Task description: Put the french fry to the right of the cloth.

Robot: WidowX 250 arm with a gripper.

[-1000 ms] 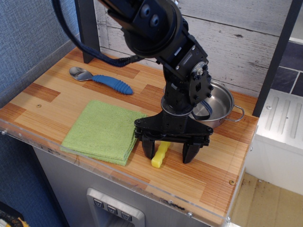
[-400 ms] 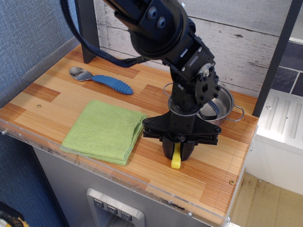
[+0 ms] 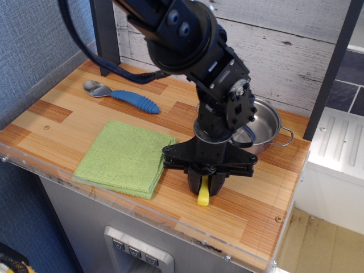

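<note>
End effector [image 3: 206, 185] is squeezed on the french fry [image 3: 203, 194], just right of the cloth [image 3: 122, 157] on the bench [image 3: 62, 119]. Fry's prob light, hard, slippy plastic; hold its middle.

Landmark = cloth [image 3: 125, 157]. Just right of it, arm w/ fingers [image 3: 195, 185] blocks the way; pot [image 3: 259, 125] stands further right, behind. Spoon [image 3: 122, 95] lies behind cloth. Bare tabletop [image 3: 250, 207] far right-front, passable.
</note>
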